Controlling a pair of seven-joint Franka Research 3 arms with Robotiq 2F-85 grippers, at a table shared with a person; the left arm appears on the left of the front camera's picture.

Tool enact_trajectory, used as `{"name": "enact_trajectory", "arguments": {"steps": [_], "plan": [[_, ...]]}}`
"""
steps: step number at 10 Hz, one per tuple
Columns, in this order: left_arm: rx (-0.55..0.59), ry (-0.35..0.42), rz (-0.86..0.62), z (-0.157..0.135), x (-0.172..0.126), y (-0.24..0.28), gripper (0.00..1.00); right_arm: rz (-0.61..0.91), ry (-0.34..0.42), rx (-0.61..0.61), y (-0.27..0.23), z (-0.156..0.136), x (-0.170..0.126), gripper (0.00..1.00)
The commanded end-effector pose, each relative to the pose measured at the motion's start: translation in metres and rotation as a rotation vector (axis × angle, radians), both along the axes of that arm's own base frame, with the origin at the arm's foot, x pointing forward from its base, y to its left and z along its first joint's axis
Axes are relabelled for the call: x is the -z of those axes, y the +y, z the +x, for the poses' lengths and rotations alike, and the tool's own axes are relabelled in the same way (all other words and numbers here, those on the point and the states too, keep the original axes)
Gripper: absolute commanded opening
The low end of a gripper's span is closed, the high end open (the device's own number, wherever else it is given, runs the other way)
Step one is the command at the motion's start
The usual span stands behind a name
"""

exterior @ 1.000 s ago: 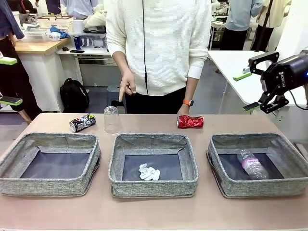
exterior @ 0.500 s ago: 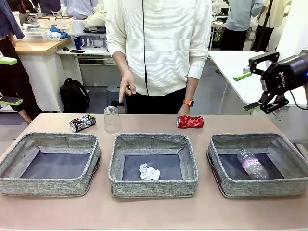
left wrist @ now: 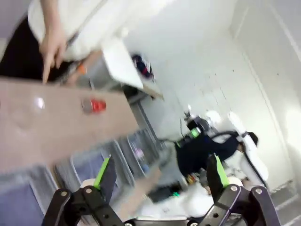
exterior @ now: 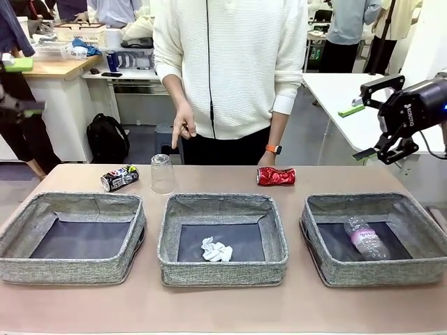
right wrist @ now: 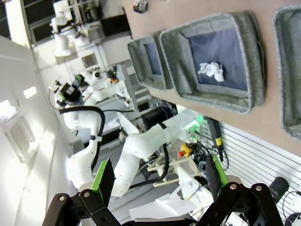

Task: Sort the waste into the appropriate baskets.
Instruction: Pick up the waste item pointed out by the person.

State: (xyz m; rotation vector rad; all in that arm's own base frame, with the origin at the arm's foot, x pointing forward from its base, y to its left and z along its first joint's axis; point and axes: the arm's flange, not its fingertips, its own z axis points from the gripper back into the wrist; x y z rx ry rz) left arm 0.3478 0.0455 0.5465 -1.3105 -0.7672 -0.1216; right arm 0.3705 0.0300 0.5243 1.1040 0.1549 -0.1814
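Along the table's far edge lie a dark printed can [exterior: 119, 178], an upturned clear plastic cup [exterior: 163, 174] and a crushed red can [exterior: 276, 176]. Three grey woven baskets sit in a row in front. The left basket [exterior: 73, 269] holds nothing. A crumpled paper wad [exterior: 216, 250] lies in the middle basket [exterior: 223, 271], and a pink-labelled bottle [exterior: 366, 239] in the right basket [exterior: 377, 273]. My left gripper [exterior: 19, 85] hangs open, blurred, high off the table's left end. My right gripper [exterior: 357, 132] stands open above the far right corner. In the wrist views both grippers, left [left wrist: 161, 172] and right [right wrist: 159, 175], are open with nothing between the fingers.
A person in a white sweater stands at the far side, one hand [exterior: 184, 127] pointing down above the cup. The right wrist view looks down on the paper wad [right wrist: 210, 69] in its basket [right wrist: 207, 99]. The left wrist view is blurred and shows the red can [left wrist: 95, 105].
My left gripper has risen at the left edge of the front view and is blurred by motion. The right arm, the person's hand and the waste have not moved.
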Motion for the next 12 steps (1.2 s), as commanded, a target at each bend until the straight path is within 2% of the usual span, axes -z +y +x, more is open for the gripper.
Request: {"name": "enact_trajectory", "arguments": {"steps": [1, 3, 4, 5, 6, 7, 8, 9, 10, 11, 12], "plan": [[-0.139, -0.456, 0.067, 0.023, 0.022, -0.025, 1.00, 0.002, -0.022, -0.020, -0.004, 0.001, -0.001, 1.00], [-0.197, -0.528, 0.095, 0.031, 0.025, -0.027, 1.00, 0.002, -0.022, -0.020, -0.004, 0.001, -0.001, 1.00], [-0.213, -0.527, 0.137, 0.036, 0.027, -0.026, 1.00, 0.002, -0.022, -0.020, -0.004, 0.001, -0.001, 1.00], [-0.229, -0.316, 0.204, 0.053, 0.030, -0.024, 1.00, 0.002, -0.022, -0.020, -0.004, 0.001, -0.001, 1.00], [-0.182, -0.493, 0.090, 0.031, 0.015, -0.022, 1.00, 0.002, -0.022, -0.020, -0.004, 0.001, -0.001, 1.00], [-0.182, -0.493, 0.090, 0.031, 0.015, -0.022, 1.00, 0.002, -0.022, -0.020, -0.004, 0.001, -0.001, 1.00], [-0.207, -0.451, 0.149, 0.041, 0.028, -0.023, 1.00, 0.002, -0.022, -0.020, -0.004, 0.001, -0.001, 1.00], [0.077, -0.625, 0.273, 0.054, 0.036, -0.044, 1.00, 0.002, -0.022, -0.020, -0.004, 0.001, -0.001, 1.00], [0.177, -0.604, 0.403, 0.083, 0.055, -0.055, 1.00, 0.002, -0.022, -0.020, -0.004, 0.001, -0.001, 1.00], [0.230, -0.685, 0.471, 0.104, 0.070, -0.062, 1.00, 0.002, -0.022, -0.020, -0.004, 0.001, -0.001, 1.00], [0.309, -0.735, 0.518, 0.118, 0.083, -0.066, 1.00, 0.002, -0.022, -0.020, -0.004, 0.001, -0.001, 1.00]]}}
